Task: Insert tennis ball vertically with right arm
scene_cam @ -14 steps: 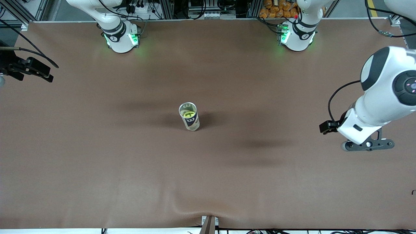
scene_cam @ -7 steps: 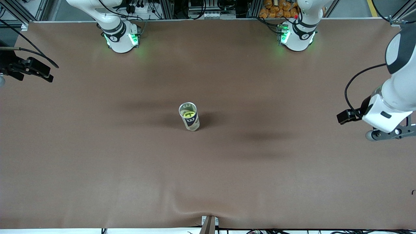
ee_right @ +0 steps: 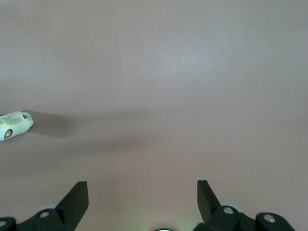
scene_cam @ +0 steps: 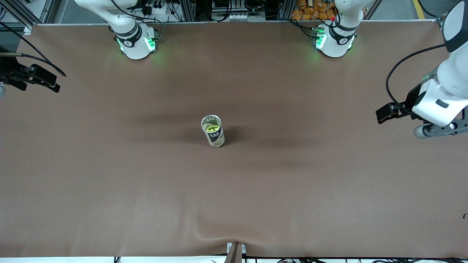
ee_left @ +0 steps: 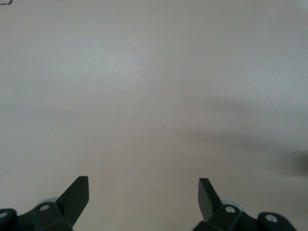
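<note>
The can (scene_cam: pixel 212 130) stands upright in the middle of the brown table (scene_cam: pixel 109 182), with its open mouth facing up. I can see the yellow tennis ball (scene_cam: pixel 212 128) down inside it, just under the rim. So I think my job is done: the ball went in from the top, and the can did not fall over.

My right gripper (ee_right: pixel 142 192) has its fingers spread wide, and there is nothing between them. In my right wrist view I see only bare table under them, and the can (ee_right: pixel 15 124) is a small thing off at the edge of that view. In the front view my hand shows only as a dark piece at the right arm's end of the table, well apart from the can. I think I am out here so that I do not bump the can and knock it down.

My left gripper (ee_left: pixel 143 190) is spread open too, and it holds nothing. It hangs over bare table at the left arm's end, well apart from the can. That arm is still moving up and back, out of the way.

The can is tall and thin, so a small push could tip it. Being well apart from it is the safe thing.
</note>
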